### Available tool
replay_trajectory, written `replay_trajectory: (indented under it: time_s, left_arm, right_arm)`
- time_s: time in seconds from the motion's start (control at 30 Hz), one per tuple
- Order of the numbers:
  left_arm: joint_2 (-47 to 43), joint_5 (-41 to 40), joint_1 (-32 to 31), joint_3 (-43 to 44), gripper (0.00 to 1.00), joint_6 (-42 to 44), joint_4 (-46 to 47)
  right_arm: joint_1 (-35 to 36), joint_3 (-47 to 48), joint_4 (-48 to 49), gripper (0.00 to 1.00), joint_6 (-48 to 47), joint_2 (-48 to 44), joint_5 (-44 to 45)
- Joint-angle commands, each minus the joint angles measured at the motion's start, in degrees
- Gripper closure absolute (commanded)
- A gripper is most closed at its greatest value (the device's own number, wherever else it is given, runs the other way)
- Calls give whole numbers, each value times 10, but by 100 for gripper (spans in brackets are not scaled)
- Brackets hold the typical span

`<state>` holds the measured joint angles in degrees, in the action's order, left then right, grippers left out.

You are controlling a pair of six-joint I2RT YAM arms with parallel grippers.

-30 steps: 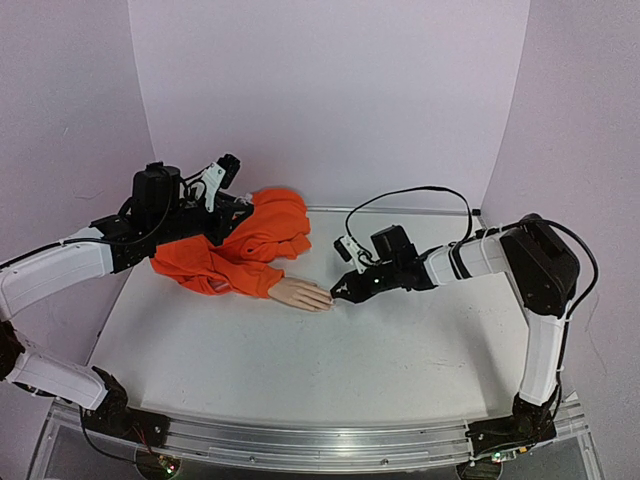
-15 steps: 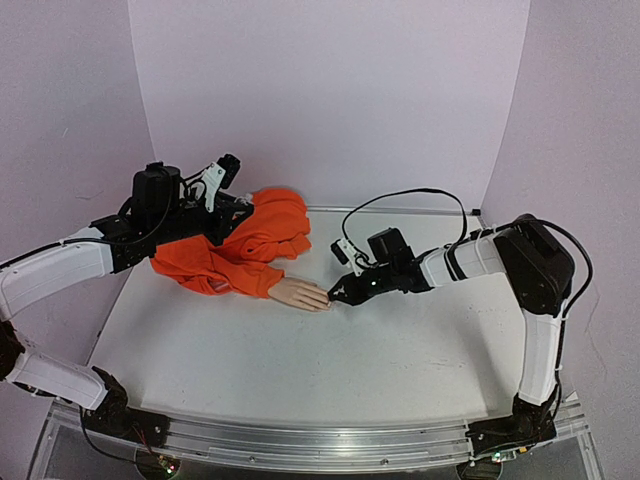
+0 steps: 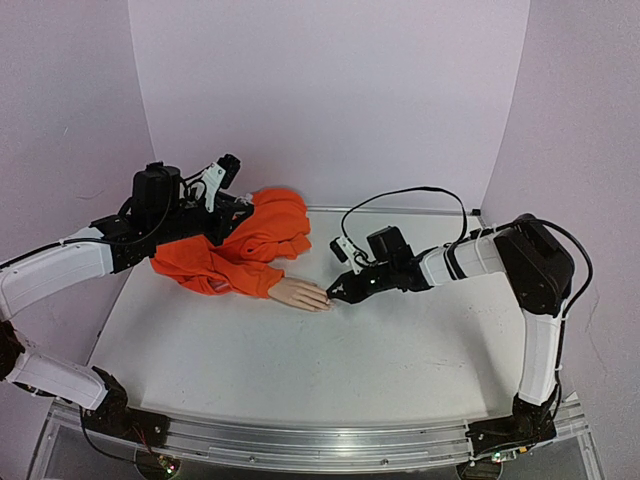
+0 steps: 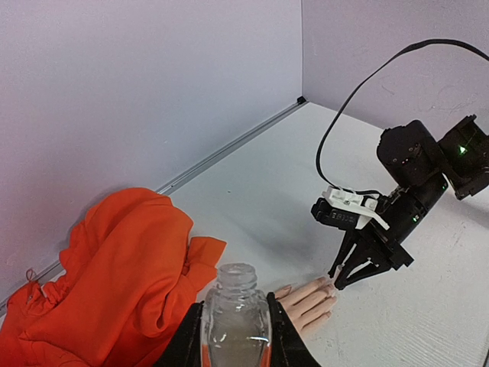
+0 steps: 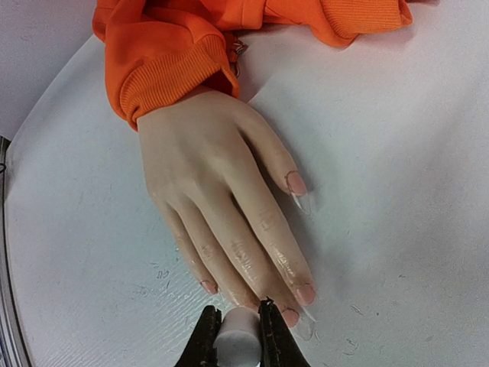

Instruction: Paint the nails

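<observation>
My right gripper (image 5: 235, 325) pinches a small white cylinder (image 5: 235, 342) just beside the fingertips of the pale peach mannequin hand (image 5: 202, 160). The hand lies palm-down on the white table (image 5: 397, 191). Its long axis runs from the orange sleeve (image 5: 168, 69) toward this gripper, the nails (image 5: 305, 293) pointing at it (my left gripper (image 4: 234, 342) clamps a clear bottle (image 4: 234, 298)).

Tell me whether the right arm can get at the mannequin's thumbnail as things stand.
Probably yes. The right claw, shut on a small white cap, sits just off the mannequin hand; the thumbnail lies uncovered nearby, with open table beside it.
</observation>
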<state>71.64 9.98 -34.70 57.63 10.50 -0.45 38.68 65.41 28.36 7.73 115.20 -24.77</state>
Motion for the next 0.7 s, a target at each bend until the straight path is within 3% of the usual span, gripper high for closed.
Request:
replay_trajectory:
  time_s: [0.0, 0.67]
  left_arm:
    - [-10, 7, 0, 7, 100, -3, 37]
    - [-12, 9, 1, 7, 100, -5, 37]
  right_arm:
    - [4, 21, 2, 100, 2, 7, -4]
    - [9, 18, -7, 100, 4, 11, 14]
